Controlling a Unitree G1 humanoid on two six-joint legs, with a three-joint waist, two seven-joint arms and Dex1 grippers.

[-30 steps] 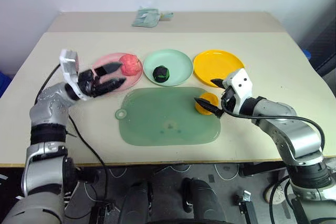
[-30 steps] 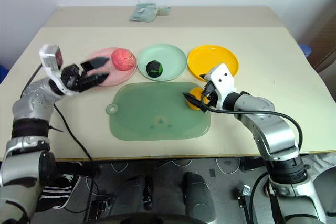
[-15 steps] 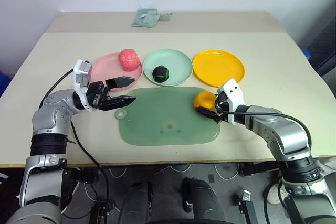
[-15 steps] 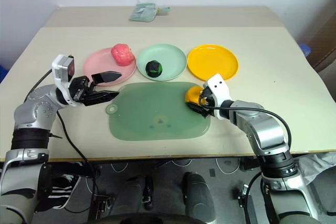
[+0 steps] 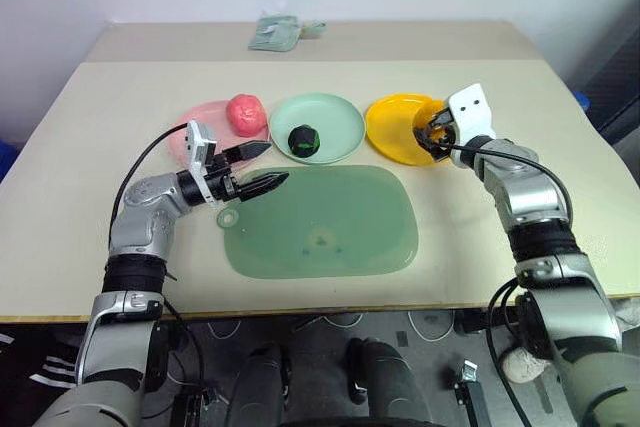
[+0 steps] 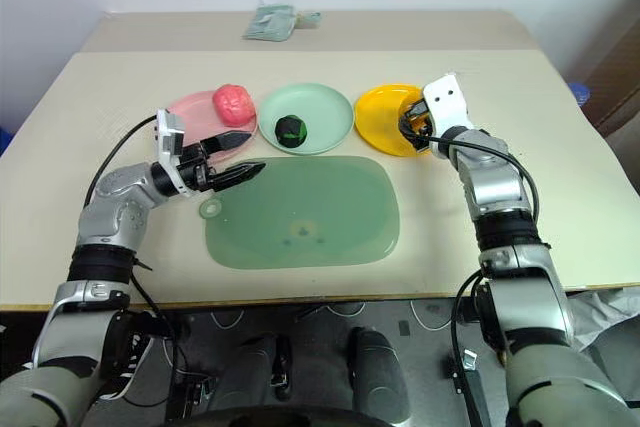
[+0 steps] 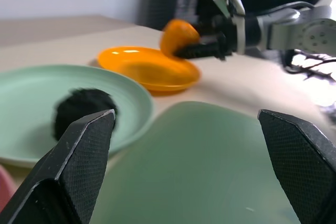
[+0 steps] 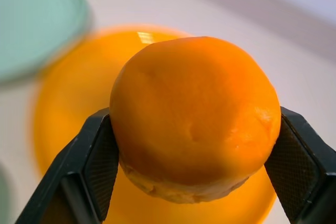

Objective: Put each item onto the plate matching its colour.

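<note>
Your pinkish-red toy apple (image 5: pixel 246 112) sits on the round pink plastic plate (image 5: pixel 196 129), the dark green-black lump (image 5: pixel 303 138) on the mint one (image 5: pixel 340 122). Your right pincer (image 5: pixel 431 133) clamps the yellow-orange round fruit (image 8: pixel 195 116) above the yellow plate (image 5: pixel 393 131); release remains. Left pincer (image 5: pixel 262 166) stands apart, empty.

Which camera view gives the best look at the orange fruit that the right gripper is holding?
The right wrist view: the orange fruit is close up, clamped between both fingers above the yellow plate. The left wrist view shows it from the side, farther away. In the eye views the right gripper mostly hides it.
</note>
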